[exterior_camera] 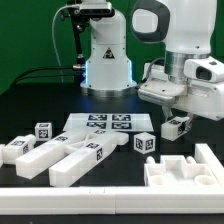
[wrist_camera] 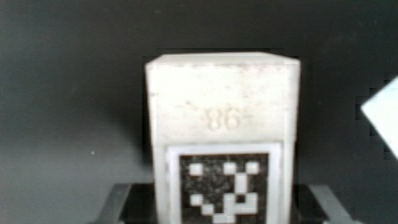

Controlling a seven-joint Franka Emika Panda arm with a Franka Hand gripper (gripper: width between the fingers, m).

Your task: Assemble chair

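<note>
My gripper (exterior_camera: 178,124) hangs a little above the table at the exterior view's right, shut on a short white chair block (exterior_camera: 176,127) with a black-and-white tag. In the wrist view that block (wrist_camera: 221,110) fills the middle, its tag toward the camera, and the gripper (wrist_camera: 217,206) has a dark finger (wrist_camera: 132,202) pressed against each side. Other chair parts lie on the table: long white bars (exterior_camera: 62,158) at the exterior view's left, and a chunky white frame piece (exterior_camera: 186,172) at the front right, below and in front of the gripper.
The marker board (exterior_camera: 100,123) lies flat mid-table. A small tagged cube (exterior_camera: 145,143) stands just beside it, and another tagged block (exterior_camera: 43,130) sits behind the bars. The robot's base (exterior_camera: 106,60) rises at the back. A white shape (wrist_camera: 379,110) shows at the wrist view's edge.
</note>
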